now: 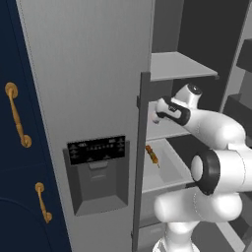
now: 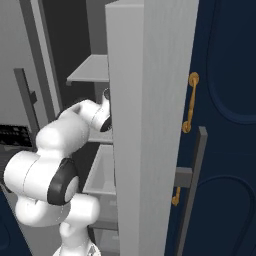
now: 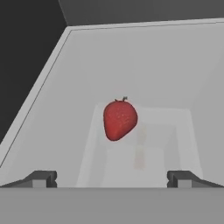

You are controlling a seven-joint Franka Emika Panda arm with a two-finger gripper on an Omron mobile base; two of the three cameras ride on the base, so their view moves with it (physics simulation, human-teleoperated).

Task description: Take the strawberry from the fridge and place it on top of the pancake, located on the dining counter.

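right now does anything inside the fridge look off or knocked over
Nothing stands out. The strawberry lies whole on a grey fridge shelf, ahead of the open gripper.

One strawberry [image 3: 120, 119] lying on grey shelf [image 3: 175, 65]. One fridge [image 1: 98, 74] standing with right door open. One orange-brown food item [image 1: 152, 154] sitting lower right. Two gold handles [image 1: 17, 121] showing far left. One dispenser panel [image 1: 96, 149] showing.

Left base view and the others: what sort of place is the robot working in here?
A rendered home kitchen, most likely. A tall grey fridge stands open with a dispenser panel in its door, beside navy cabinets with gold handles. A strawberry lies on a fridge shelf ahead of the open gripper.
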